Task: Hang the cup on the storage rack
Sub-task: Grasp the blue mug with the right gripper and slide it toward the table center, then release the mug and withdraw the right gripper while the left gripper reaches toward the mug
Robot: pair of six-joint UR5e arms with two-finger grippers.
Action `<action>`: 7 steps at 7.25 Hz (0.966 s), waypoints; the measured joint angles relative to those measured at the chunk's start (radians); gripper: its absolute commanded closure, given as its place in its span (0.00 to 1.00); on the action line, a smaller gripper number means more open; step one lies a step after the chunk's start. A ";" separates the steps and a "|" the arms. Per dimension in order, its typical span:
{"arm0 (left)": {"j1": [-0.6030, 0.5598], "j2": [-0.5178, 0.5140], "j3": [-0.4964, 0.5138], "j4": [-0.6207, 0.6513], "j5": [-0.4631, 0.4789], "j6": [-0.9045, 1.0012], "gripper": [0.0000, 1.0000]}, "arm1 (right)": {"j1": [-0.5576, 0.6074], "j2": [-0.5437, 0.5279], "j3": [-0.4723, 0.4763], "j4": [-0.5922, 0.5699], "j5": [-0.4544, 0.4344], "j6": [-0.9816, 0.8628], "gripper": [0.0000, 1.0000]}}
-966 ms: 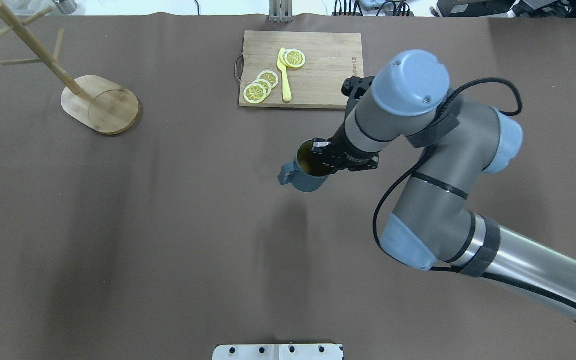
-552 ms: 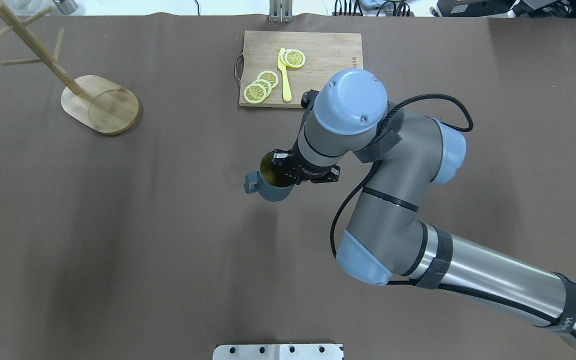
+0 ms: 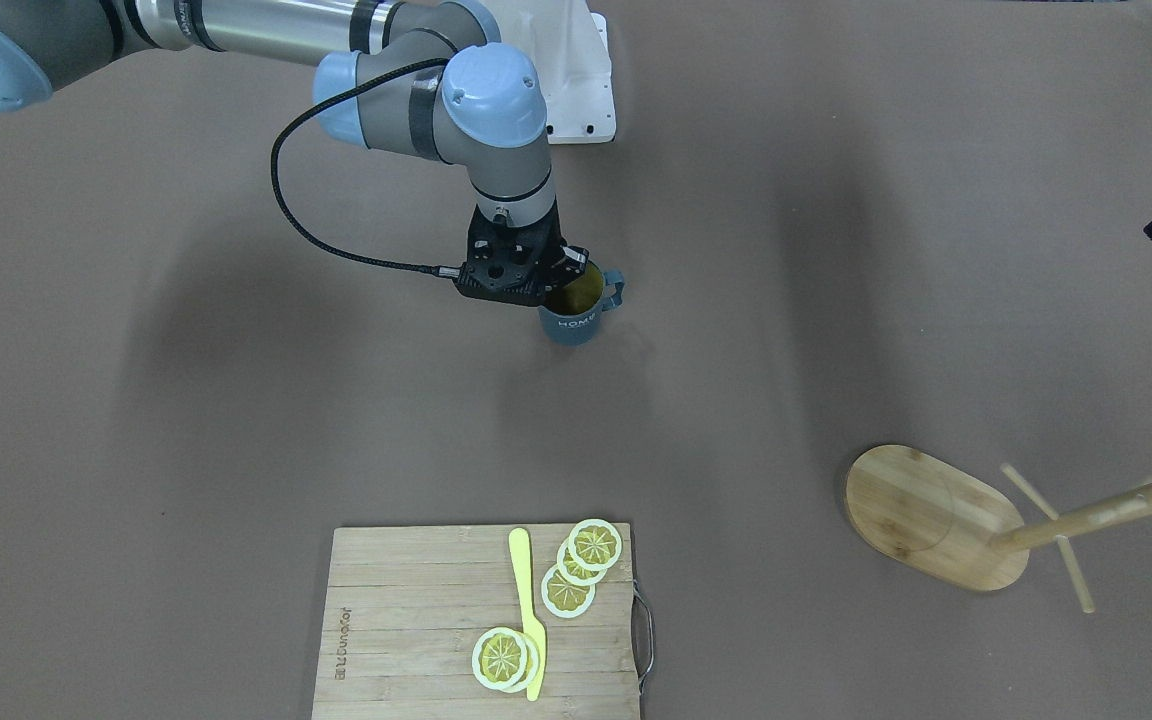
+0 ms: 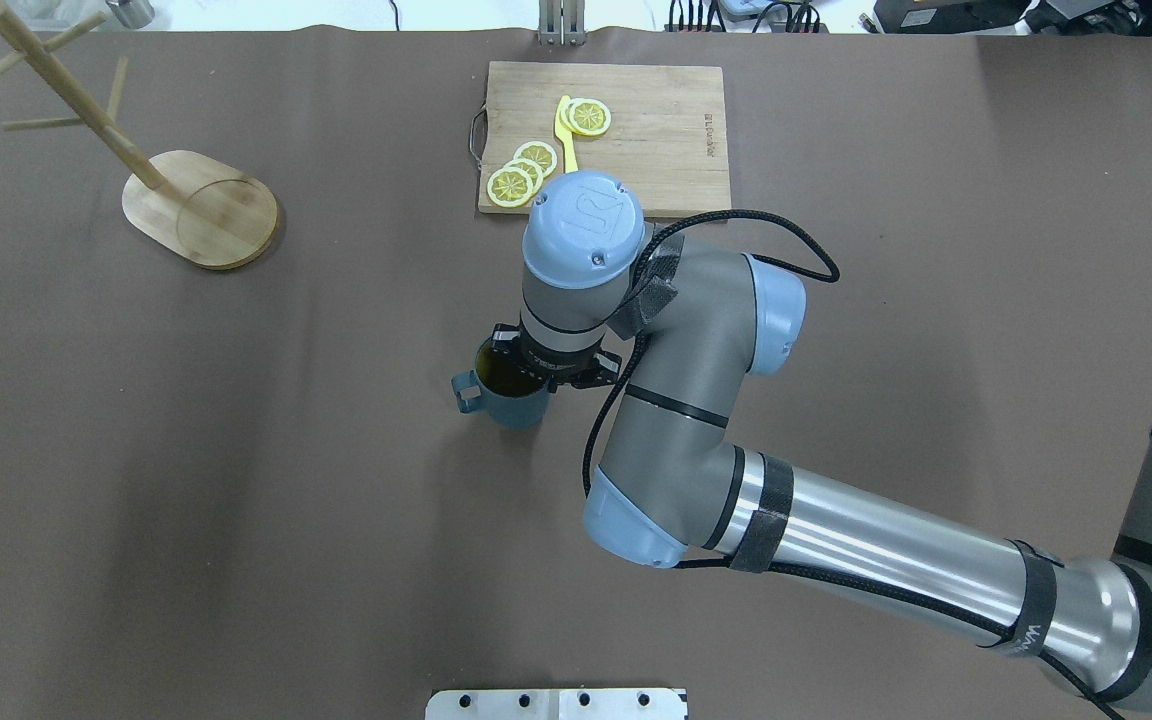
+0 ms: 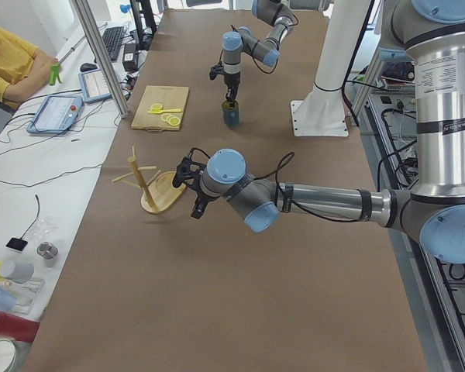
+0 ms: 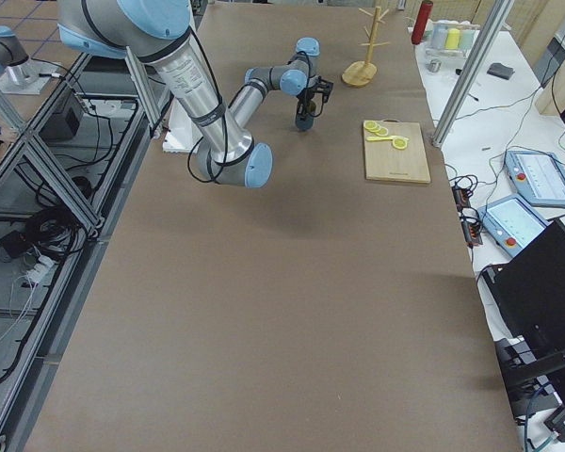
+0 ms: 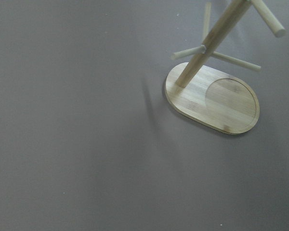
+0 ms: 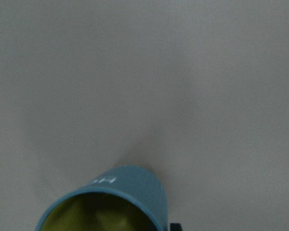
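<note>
While clamped on the rim of the cup (image 3: 572, 325), holds it upright at mid-table with the right gripper (image 3: 570, 272), handle toward the robot's left. The left gripper (image 5: 194, 187) is open, out near the storage rack (image 4: 198, 208). Beyond, at the far edge: cutting board (image 4: 656, 150) with lemon slices (image 4: 521, 172).

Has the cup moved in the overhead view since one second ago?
Yes. The cup has gone left, toward the rack: from below the cutting board's middle to below its left end.
</note>
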 measured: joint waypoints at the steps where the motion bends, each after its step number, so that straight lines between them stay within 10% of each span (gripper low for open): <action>1: 0.087 -0.045 0.000 -0.062 0.041 -0.079 0.24 | 0.000 -0.002 0.014 0.000 0.000 0.000 0.43; 7: 0.743 -0.386 -0.015 -0.115 0.578 -0.142 0.33 | 0.300 -0.311 0.342 -0.004 0.210 -0.233 0.42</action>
